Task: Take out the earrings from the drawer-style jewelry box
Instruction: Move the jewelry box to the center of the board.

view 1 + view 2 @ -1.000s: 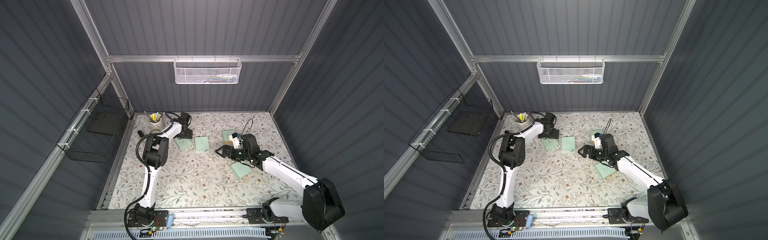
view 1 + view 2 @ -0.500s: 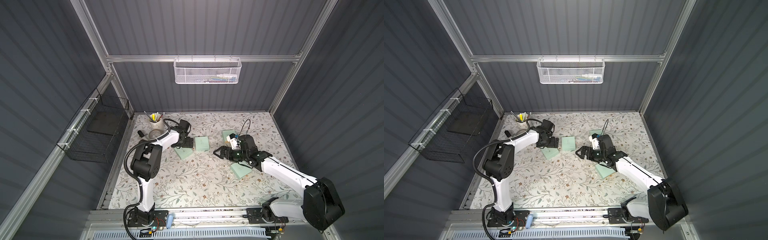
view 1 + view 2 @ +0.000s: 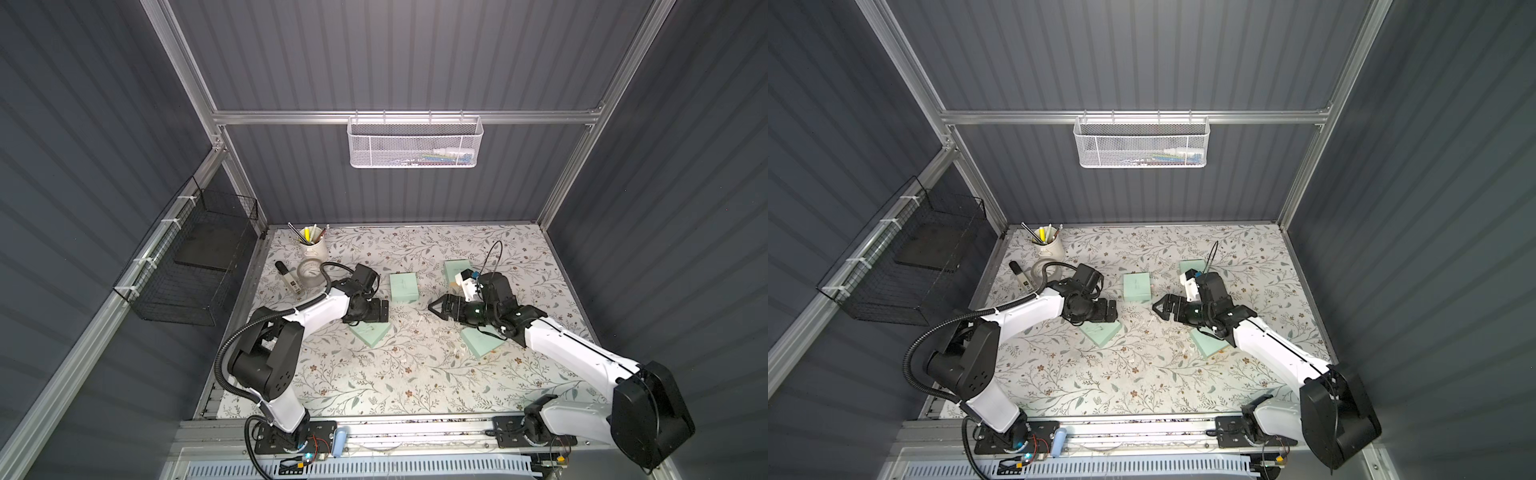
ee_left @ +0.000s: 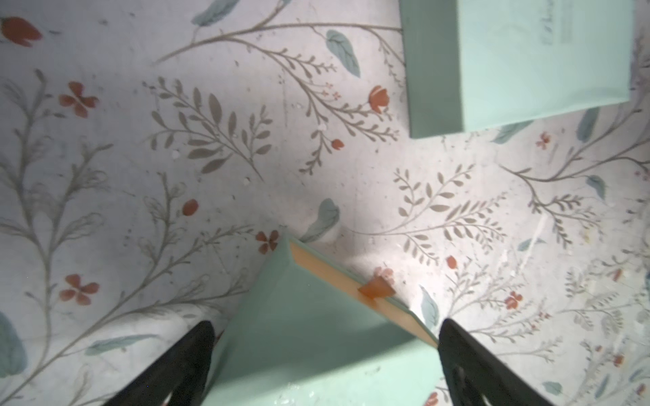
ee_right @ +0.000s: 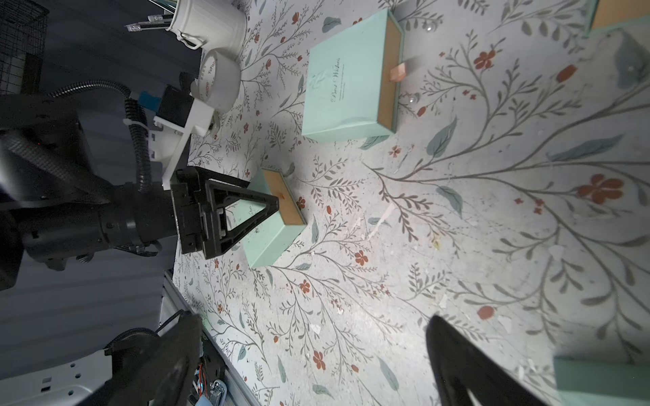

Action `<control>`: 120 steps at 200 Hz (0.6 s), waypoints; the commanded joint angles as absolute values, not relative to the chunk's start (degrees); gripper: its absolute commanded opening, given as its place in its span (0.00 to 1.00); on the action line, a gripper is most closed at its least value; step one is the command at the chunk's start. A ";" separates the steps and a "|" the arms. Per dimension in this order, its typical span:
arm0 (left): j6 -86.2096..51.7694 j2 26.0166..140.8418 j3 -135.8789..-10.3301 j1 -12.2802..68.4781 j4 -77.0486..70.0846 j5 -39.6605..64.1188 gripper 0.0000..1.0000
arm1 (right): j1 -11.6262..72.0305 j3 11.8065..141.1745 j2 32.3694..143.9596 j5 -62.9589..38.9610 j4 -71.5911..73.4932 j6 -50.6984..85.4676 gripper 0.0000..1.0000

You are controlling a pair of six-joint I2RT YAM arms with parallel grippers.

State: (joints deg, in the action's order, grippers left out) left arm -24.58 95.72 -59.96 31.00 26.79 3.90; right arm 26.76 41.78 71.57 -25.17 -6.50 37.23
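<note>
While left pincer [image 3: 377, 315] and right pincer [image 3: 434, 306] both stand spread, only the right one empty, jewelry box [image 3: 368, 334] sits on counter [image 3: 374, 374] held in the left one, drawer [image 4: 327, 269] shut; earrings too small to spot.

Bright overhead light, dim walls; wrist views soft, shadowed near blurred claw tips.

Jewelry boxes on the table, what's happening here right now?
The left gripper holds a mint jewelry box between its widely spread jaws and has drawn it toward the front. Its drawer front with the orange tab looks shut. The right gripper is open and empty above bare table. Earrings can't be made out.
</note>
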 commanded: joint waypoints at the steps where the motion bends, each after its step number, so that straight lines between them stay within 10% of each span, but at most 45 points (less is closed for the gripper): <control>1: -27.21 90.89 -59.77 31.49 25.72 7.12 1.00 | 27.07 41.63 70.72 -22.96 -8.81 36.56 0.99; 120: -48.20 60.85 -41.35 18.98 29.13 17.51 1.00 | 40.76 57.78 91.08 -25.45 -7.74 32.86 0.91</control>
State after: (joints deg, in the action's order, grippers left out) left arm -43.72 62.57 -44.95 21.58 28.03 10.26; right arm 38.33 53.67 85.23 -24.12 -8.60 33.76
